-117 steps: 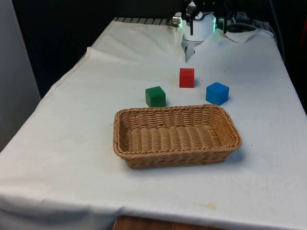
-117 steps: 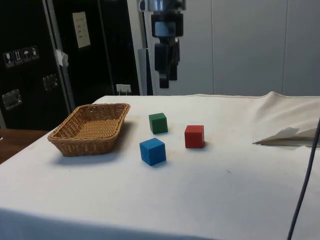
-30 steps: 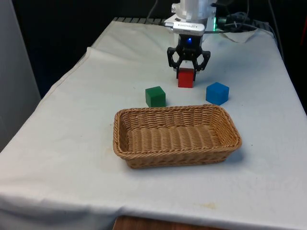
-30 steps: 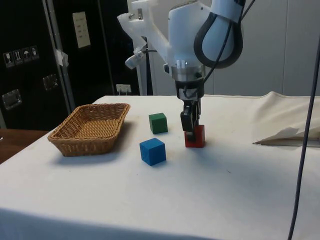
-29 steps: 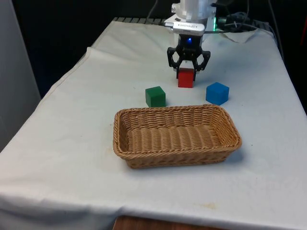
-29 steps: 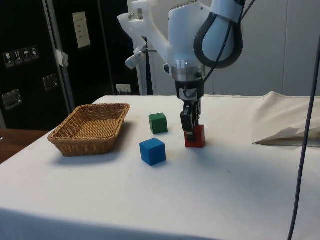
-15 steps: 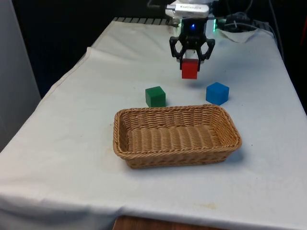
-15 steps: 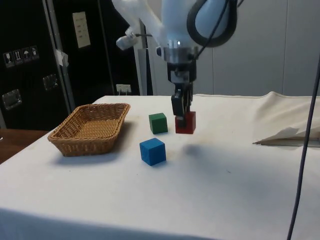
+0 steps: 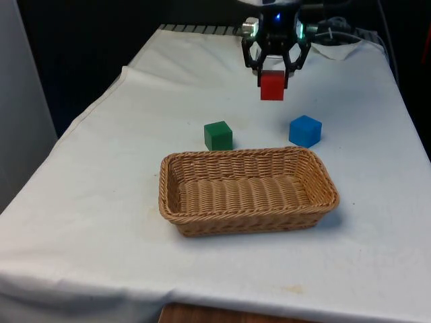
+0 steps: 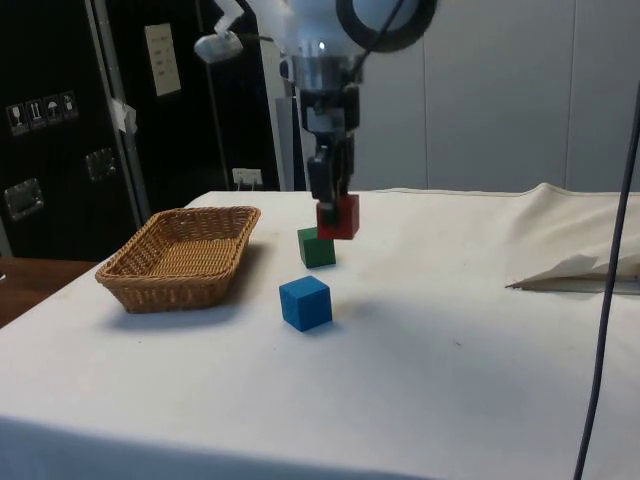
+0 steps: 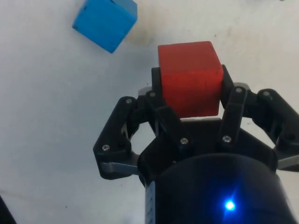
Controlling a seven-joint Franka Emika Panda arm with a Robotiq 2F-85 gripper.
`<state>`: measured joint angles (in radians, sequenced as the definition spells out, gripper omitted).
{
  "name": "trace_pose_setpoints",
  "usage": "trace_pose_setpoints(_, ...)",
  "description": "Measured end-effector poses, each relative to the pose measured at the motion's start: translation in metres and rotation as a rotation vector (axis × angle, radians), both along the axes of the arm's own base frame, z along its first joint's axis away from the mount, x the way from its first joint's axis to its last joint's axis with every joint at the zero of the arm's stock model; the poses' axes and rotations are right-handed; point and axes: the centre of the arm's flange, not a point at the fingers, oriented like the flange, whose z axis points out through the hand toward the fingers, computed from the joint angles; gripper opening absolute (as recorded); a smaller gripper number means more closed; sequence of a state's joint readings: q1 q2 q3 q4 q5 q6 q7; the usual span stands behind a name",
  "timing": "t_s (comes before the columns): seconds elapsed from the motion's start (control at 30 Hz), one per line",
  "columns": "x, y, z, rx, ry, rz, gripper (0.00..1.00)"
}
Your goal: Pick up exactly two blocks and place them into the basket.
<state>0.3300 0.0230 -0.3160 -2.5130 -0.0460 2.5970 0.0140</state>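
White cloth covers the table, and nearest the front camera sits the wicker basket (image 9: 248,190), nothing in it yet. Beyond it the green block (image 9: 218,135) and the blue block (image 9: 305,130) rest on the cloth, untouched. Farther back, the gripper (image 9: 273,75) has its jaws clamped on the red block (image 9: 272,86), which a second ago stood on the table and now hangs well above it. So the first pick looks secured; carrying it to the basket comes next.
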Motion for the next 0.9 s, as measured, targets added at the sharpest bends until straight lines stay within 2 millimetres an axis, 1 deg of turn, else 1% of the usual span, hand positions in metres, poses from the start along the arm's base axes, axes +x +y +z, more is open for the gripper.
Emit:
trace_pose_setpoints(0.07, 0.009, 0.002, 0.01, 0.0, -0.002, 0.002, 0.02)
trace_pose_setpoints(0.23, 0.022, 0.005, 0.026, -0.002, -0.004, 0.007, 0.02)
trace_pose_setpoints(0.27, 0.028, 0.006, 0.032, -0.003, -0.005, 0.009, 0.02)
trace_pose_setpoints(0.33, 0.028, 0.006, 0.032, -0.003, -0.005, 0.009, 0.02)
trace_pose_setpoints(0.5, 0.043, 0.011, 0.045, -0.008, -0.008, 0.015, 0.02)
trace_pose_setpoints(0.53, 0.043, 0.011, 0.045, -0.008, -0.008, 0.015, 0.02)
trace_pose_setpoints(0.57, 0.047, 0.012, 0.047, -0.009, -0.01, 0.015, 0.02)
trace_pose_setpoints(0.6, 0.054, 0.013, 0.049, -0.012, -0.013, 0.017, 0.02)
trace_pose_setpoints(0.73, 0.07, 0.019, 0.051, -0.018, -0.017, 0.02, 0.02)
trace_pose_setpoints(0.77, 0.077, 0.022, 0.051, -0.019, -0.02, 0.022, 0.02)
trace_pose_setpoints(0.8, 0.08, 0.024, 0.051, -0.02, -0.021, 0.022, 0.02)
trace_pose_setpoints(0.87, 0.08, 0.024, 0.051, -0.02, -0.021, 0.022, 0.02)
trace_pose_setpoints(0.9, 0.087, 0.027, 0.051, -0.022, -0.023, 0.024, 0.02)
